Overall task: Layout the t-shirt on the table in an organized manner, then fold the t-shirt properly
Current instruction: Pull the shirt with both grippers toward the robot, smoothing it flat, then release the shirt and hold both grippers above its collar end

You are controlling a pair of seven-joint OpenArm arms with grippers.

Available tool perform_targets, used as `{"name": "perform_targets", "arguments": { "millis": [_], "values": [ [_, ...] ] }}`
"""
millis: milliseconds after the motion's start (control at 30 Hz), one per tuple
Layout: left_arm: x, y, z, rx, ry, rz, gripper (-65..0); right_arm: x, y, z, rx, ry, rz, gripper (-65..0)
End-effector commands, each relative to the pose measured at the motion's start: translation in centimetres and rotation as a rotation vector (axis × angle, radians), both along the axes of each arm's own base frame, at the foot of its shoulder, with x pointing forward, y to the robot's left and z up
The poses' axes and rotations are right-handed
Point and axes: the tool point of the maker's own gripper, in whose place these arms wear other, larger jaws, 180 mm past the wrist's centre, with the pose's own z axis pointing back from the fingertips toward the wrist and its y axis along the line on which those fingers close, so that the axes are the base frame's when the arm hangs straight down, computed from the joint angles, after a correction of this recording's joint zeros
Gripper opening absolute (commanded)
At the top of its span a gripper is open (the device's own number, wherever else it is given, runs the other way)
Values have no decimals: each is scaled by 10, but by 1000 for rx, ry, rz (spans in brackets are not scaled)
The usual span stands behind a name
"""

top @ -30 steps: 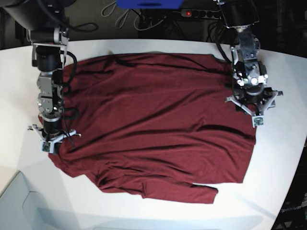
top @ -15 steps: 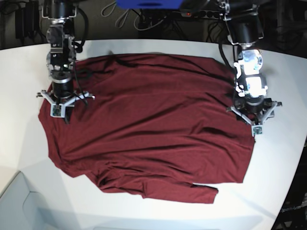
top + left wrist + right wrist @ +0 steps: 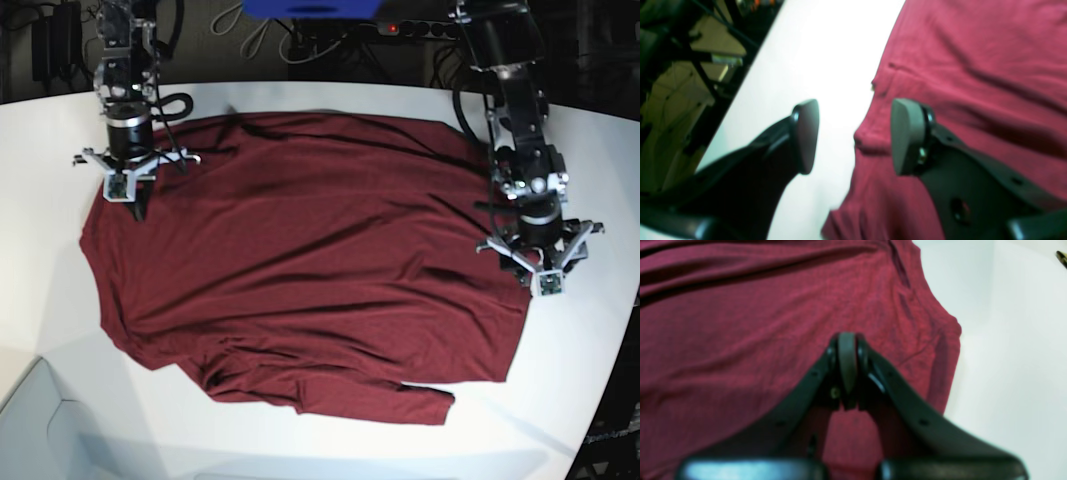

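Observation:
The maroon t-shirt (image 3: 300,250) lies spread flat on the white table (image 3: 40,300), with some wrinkles near its front edge. My left gripper (image 3: 541,272) hangs at the shirt's right edge. In the left wrist view it (image 3: 853,136) is open: one finger (image 3: 805,136) is over bare table (image 3: 826,50), the other over the cloth (image 3: 973,66), and the cloth's edge runs between them, ungripped. My right gripper (image 3: 125,188) is at the shirt's back left corner. It (image 3: 846,353) is shut, and I see no cloth between its pads above the t-shirt (image 3: 740,323).
A power strip (image 3: 400,28) with a red light, cables and a blue object (image 3: 310,8) lie beyond the table's far edge. The table's curved edge (image 3: 620,330) runs close to my left gripper. White table (image 3: 1007,373) shows beside the shirt's corner.
My right gripper has travelled from the shirt's front left edge toward the back of the table, staying shut. My left gripper has slid a little nearer along the shirt's right edge.

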Motion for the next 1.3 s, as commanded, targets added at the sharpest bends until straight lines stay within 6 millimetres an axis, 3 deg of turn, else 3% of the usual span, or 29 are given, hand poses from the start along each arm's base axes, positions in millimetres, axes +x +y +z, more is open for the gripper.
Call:
{"name": "perform_targets", "arguments": {
  "millis": [0, 167, 300, 467, 800, 1100, 1267],
  "values": [
    [0, 2, 22, 26, -51, 6, -319, -1, -2, 11, -12, -38, 3, -650],
    [-44, -7, 16, -64, -12, 18, -319, -18, 1, 16, -18, -31, 13, -650],
    [-81, -9, -10, -129, 61, 2, -319, -28, 2, 13, -19, -14, 16, -650],
    [-108, -5, -44, -212, 155, 6, -319, -41, 2, 5, -19, 20, 16, -650],
    [-113, 13, -45, -249, 140, 61, -317, -55, 2, -3, -20, 57, 17, -650],
    [-114, 15, -71, -275, 194, 83, -317, -61, -7, -4, -30, 69, -1, -650],
    [-107, 16, -74, -280, 195, 85, -317, -63, -12, -4, -37, 69, -14, -650]
  ]
}}
